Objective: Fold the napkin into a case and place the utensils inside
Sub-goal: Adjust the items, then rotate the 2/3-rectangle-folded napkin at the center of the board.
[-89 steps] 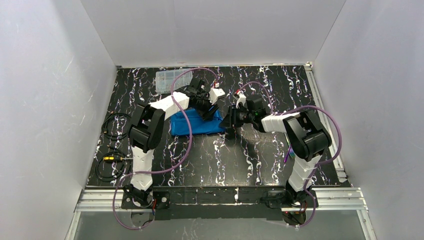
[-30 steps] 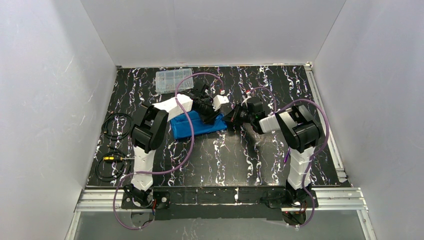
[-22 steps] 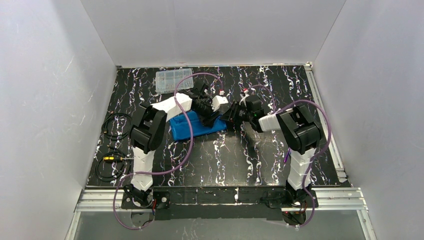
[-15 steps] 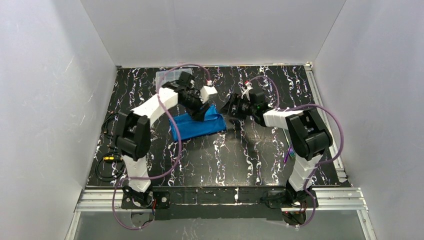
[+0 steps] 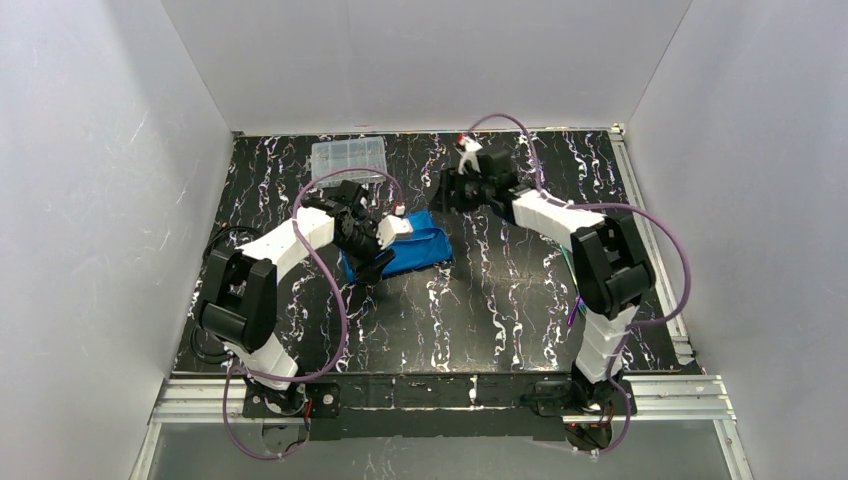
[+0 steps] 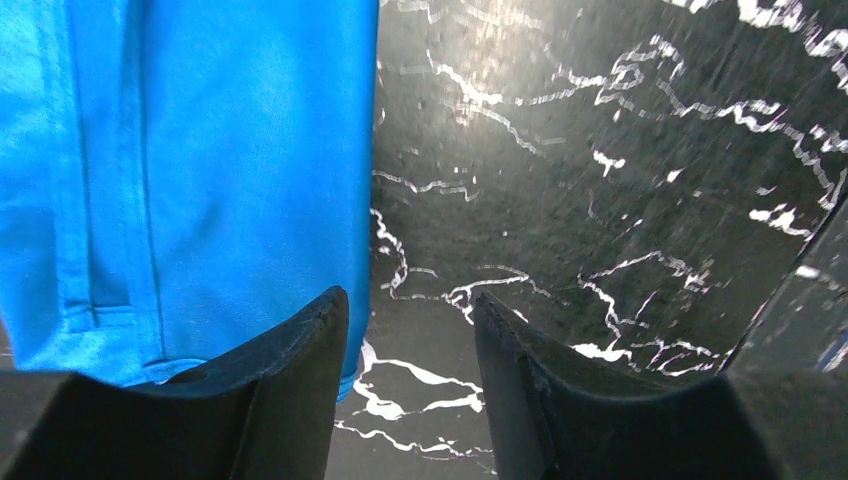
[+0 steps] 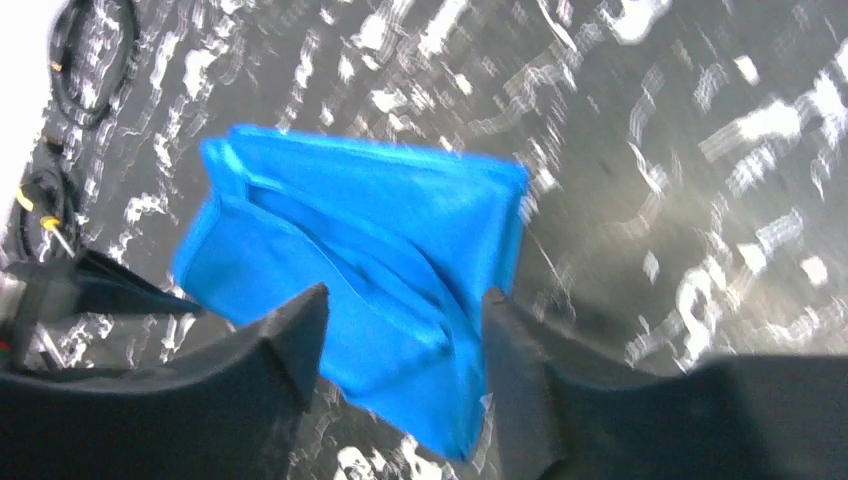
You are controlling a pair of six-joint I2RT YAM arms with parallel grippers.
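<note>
Left gripper [image 5: 373, 266], jaws parted and holding nothing, sits at the lower left end of the folded blue napkin [image 5: 414, 246]. The napkin lies flat on the black marbled table [image 5: 500, 300], left of centre in the overhead frame. In the left wrist view, one finger [image 6: 290, 370] overlaps the cloth's edge and the other stands over bare table. Right gripper [image 5: 447, 190], likewise open and empty, hangs off the napkin's upper right corner, clear of it. Clear compartment box [image 5: 348, 157] lies at upper left, coiled cables [image 5: 228, 252] at the left edge.
</note>
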